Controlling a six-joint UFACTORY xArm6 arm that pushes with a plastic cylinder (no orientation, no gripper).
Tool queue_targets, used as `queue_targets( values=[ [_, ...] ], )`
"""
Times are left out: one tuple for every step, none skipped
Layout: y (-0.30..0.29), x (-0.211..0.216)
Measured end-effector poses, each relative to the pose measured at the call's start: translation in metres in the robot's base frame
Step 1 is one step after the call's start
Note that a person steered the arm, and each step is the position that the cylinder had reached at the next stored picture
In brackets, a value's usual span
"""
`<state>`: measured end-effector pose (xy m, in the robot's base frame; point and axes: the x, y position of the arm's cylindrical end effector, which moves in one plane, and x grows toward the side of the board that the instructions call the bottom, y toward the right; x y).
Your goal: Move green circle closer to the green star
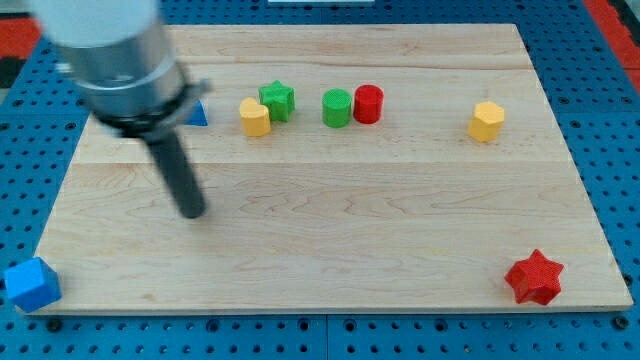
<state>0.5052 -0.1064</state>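
The green circle [336, 107] stands near the board's top middle, touching a red circle [368, 103] on its right. The green star [277, 100] lies a short way to its left, with a yellow heart [255, 117] touching the star's lower left. My tip [193, 211] rests on the board well to the left of and below these blocks, touching none of them.
A blue triangle [197, 115] sits partly hidden behind the arm at the upper left. A yellow hexagon [486, 121] lies at the upper right. A red star [534, 277] is at the lower right. A blue block [31, 284] sits off the wooden board's [330, 230] lower left corner.
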Motion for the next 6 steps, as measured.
queue_targets(
  values=[
    [0.067, -0.034],
    [0.123, -0.071],
    [0.162, -0.104],
    [0.161, -0.133],
    [0.136, -0.135],
    [0.103, -0.135]
  ],
)
